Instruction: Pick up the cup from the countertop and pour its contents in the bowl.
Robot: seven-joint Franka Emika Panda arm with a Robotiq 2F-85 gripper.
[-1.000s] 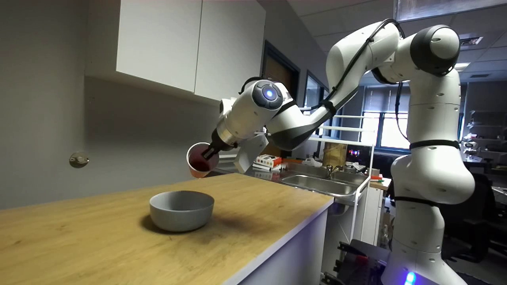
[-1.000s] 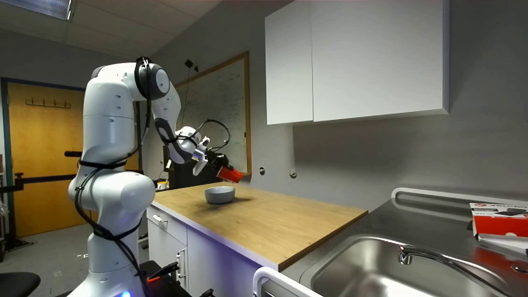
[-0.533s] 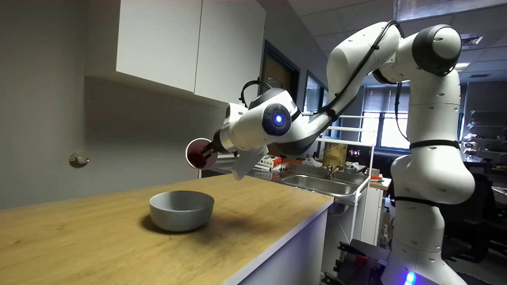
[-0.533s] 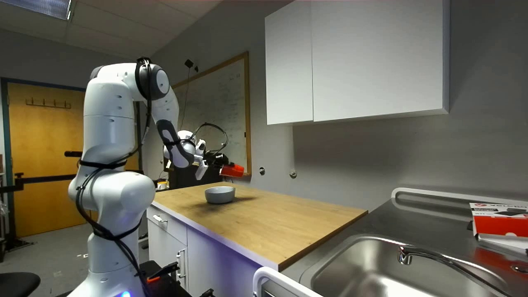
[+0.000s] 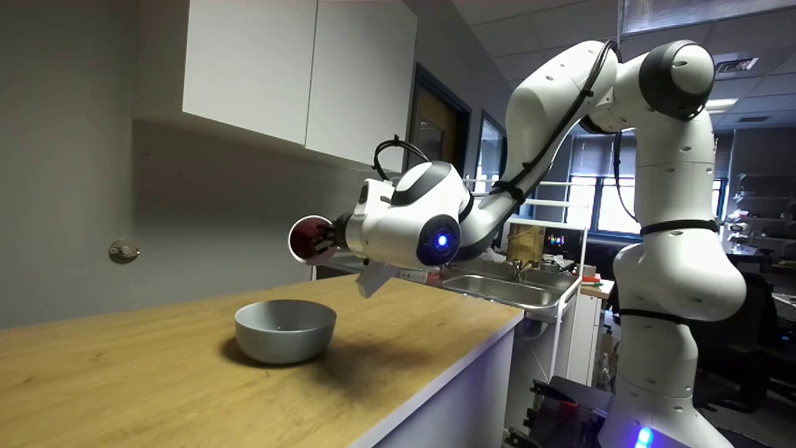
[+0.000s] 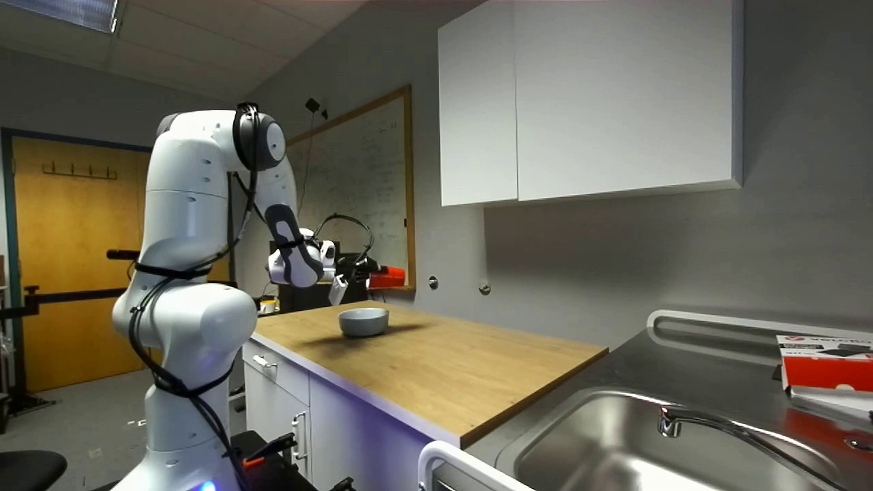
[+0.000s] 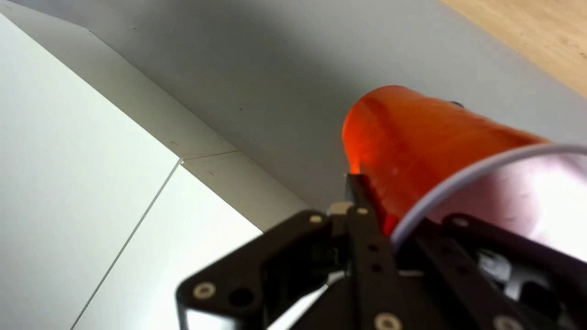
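My gripper (image 5: 322,238) is shut on the wall of the red cup (image 5: 323,254), with one finger inside it and one outside. The cup hangs in the air, lying nearly on its side, with its mouth facing the camera in an exterior view. It shows as nearly level in an exterior view (image 6: 387,277). In the wrist view, the cup (image 7: 412,133) has a pale rim beside the gripper (image 7: 390,211). No contents can be made out. The grey bowl (image 5: 285,342) stands upright on the wooden countertop (image 5: 137,367), below the cup and apart from it; it also shows here (image 6: 363,324).
White wall cabinets (image 5: 249,68) hang above the counter, over and behind the cup. The grey wall (image 5: 186,249) stands behind it. A sink (image 6: 600,436) and a red-and-white box (image 6: 825,368) lie beyond the countertop's end.
The wrist has lowered and turned, and the cup has gone from slanted to nearly level, rising slightly. The gripper has kept its hold. The bowl has not moved.
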